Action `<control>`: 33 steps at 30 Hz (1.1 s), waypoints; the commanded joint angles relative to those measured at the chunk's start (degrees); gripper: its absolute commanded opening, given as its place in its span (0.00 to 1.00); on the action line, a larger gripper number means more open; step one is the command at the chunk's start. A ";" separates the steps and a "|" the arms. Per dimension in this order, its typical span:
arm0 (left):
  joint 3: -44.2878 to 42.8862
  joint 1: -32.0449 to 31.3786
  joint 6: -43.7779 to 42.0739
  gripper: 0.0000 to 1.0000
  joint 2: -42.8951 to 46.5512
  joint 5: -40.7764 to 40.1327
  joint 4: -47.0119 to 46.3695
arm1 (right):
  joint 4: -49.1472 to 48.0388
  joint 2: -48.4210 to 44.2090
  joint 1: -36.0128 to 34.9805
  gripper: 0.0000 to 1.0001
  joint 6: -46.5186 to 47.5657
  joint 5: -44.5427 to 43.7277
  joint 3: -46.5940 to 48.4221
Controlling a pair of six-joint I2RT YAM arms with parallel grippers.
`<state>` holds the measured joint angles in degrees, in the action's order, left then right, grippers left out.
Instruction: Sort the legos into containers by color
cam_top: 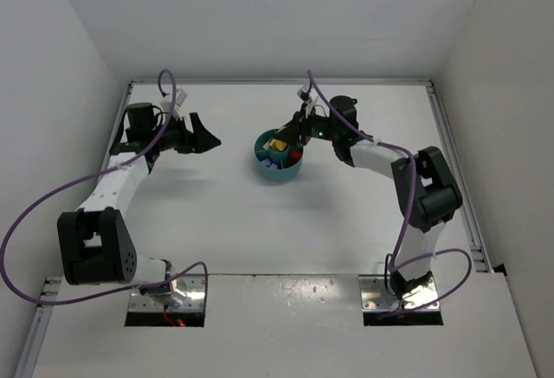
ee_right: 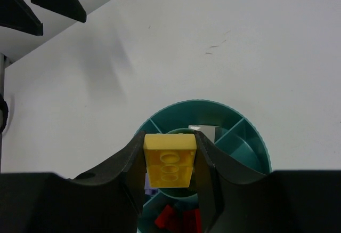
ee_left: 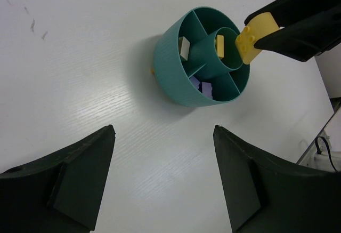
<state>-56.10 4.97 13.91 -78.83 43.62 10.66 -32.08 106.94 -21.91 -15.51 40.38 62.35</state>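
The right claw [ee_right: 170, 139], clamped on a small yellow studded plastic brick [ee_right: 169, 163], holds it above the central cup [ee_left: 213, 65] of the round teal plastic dish [ee_left: 176, 83] at mid-frame. Releasing it there looks like the next move. The left claw [ee_left: 162, 130] stands apart and empty.

Far side of teal dish [ee_right: 205, 105] behind fingers [ee_right: 128, 175], yellow brick [ee_right: 169, 159]

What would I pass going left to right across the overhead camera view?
The left gripper → teal dish → right arm's elbow. The right gripper, holding a yellow lego, overlaps the dish, so I skip it.
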 commanded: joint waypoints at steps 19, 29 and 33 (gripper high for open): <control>0.37 0.83 -0.46 0.80 -0.36 0.42 -1.60 | -0.72 3.10 -0.94 0.42 5.49 -1.62 3.48; 0.37 0.83 -0.46 0.82 -0.36 0.42 -2.66 | 4.28 -1.72 -0.94 0.59 4.26 -0.48 4.71; 0.37 0.83 0.06 0.84 -0.36 0.42 -2.66 | 11.92 -5.06 0.28 0.61 4.26 -1.09 9.27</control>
<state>-55.96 4.97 14.00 -78.94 43.46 10.24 -22.83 107.48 -22.48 -11.77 38.17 65.95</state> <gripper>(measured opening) 0.838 0.604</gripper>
